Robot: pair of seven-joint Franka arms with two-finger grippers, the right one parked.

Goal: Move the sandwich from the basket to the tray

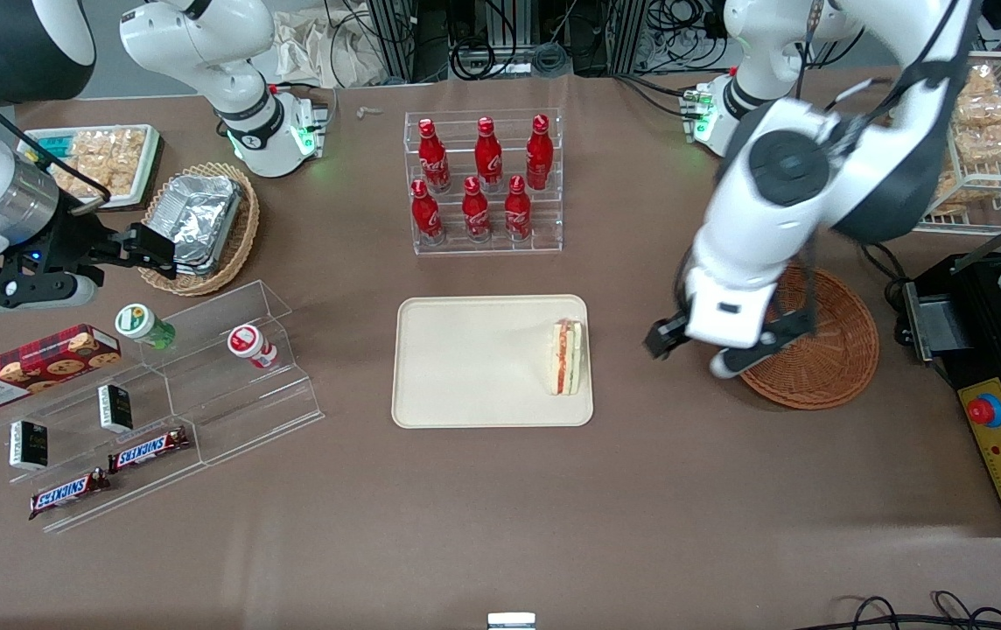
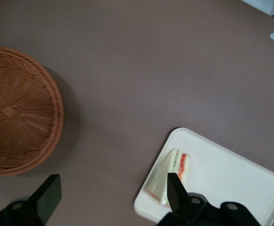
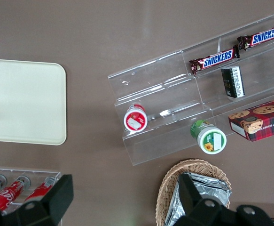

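The sandwich [image 1: 567,357] lies on the tray [image 1: 465,367]; the empty, spread gripper [image 1: 693,350] hovers between tray and empty basket [image 1: 824,359]. Task looks done.

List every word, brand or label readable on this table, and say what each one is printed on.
"SNICKERS": two brown candy bars on the clear acrylic step shelf.
Red bottles in the clear rack: white script, too blurred to read.
Red plaid cookie box, small black boxes, two round-lidded cups: print too small.
Cream rectangular tray, triangular sandwich, reddish-brown wicker basket, open left gripper above the table between tray and basket: no text.
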